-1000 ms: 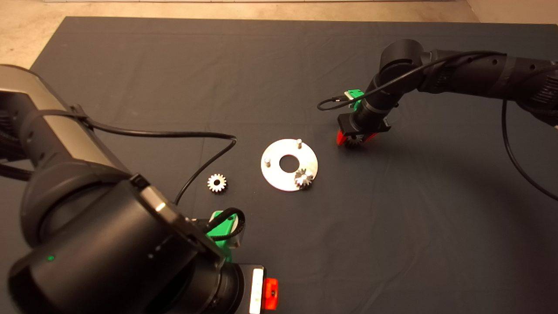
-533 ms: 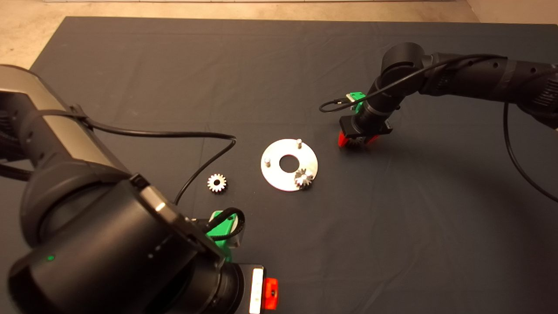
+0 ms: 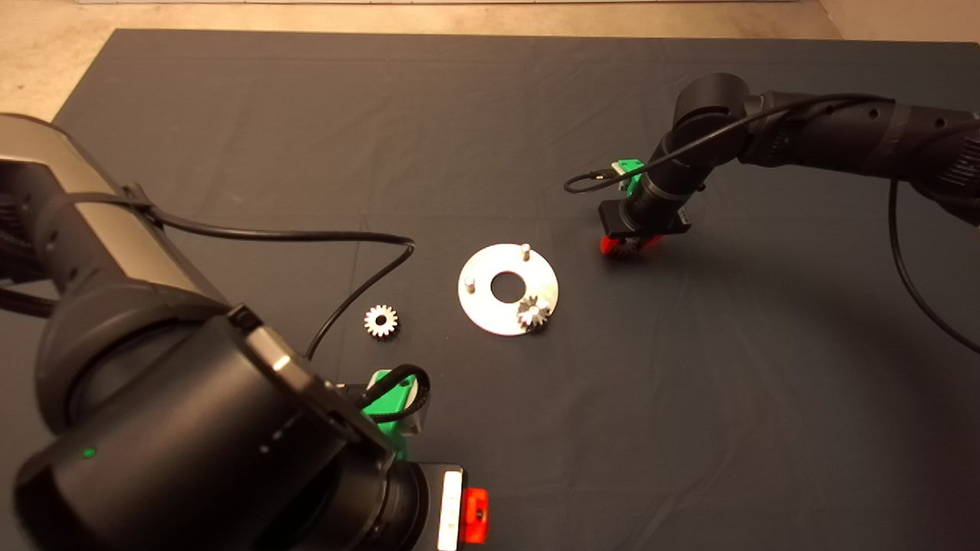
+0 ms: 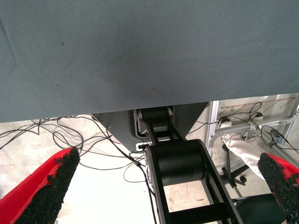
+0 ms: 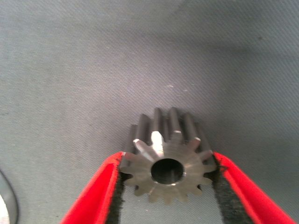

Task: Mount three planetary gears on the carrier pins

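The shiny round disc (image 3: 490,312) lies mid-mat. Two bare carrier pins (image 3: 525,249) (image 3: 470,285) stand on it. One planetary gear (image 3: 534,313) sits on the third pin at the disc's near right. A second gear (image 3: 380,321) lies loose on the mat left of the disc. My right gripper (image 3: 629,245) stands right of the disc, shut on the third gear (image 5: 168,158); both pads (image 5: 219,186) press its teeth, its hole facing the camera. My left gripper (image 3: 476,515) is parked at the lower left, fingers (image 4: 56,182) wide open and empty.
A black cable (image 3: 360,287) loops over the mat left of the loose gear. The left arm's bulky body (image 3: 176,428) fills the lower left. The disc's edge (image 5: 5,205) shows beside the held gear in the right wrist view. Cables and a frame show on the floor (image 4: 93,149).
My right gripper has stayed about where it was, and its fingers have closed in on the gear. The left arm, the disc and the other gears have not moved.
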Available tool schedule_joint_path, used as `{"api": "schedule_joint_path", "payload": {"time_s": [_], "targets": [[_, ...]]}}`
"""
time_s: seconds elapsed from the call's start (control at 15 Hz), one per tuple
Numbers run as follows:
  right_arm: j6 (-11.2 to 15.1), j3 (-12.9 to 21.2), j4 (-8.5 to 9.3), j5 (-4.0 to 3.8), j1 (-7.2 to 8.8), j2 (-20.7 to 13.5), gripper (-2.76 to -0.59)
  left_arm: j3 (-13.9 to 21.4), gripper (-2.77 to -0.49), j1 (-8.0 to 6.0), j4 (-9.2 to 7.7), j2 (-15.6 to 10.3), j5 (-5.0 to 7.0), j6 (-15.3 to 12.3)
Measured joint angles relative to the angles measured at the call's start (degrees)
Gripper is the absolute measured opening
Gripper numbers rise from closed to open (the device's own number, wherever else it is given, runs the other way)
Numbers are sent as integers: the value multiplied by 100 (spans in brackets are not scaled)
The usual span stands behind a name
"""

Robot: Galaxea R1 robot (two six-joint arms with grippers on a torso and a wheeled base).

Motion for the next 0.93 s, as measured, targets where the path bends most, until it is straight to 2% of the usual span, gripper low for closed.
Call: {"api": "schedule_joint_path", "payload": {"time_s": [0.27, 0.73, 0.93], "targets": [[0, 0, 0, 27, 0, 0, -225, 0, -49, -1, 0, 0, 0, 0], [0, 5, 0, 30, 0, -2, -231, 0, -49, -1, 0, 0, 0, 0], [0, 187, -2, 46, -1, -44, -234, 0, -49, -1, 0, 0, 0, -1]]}}
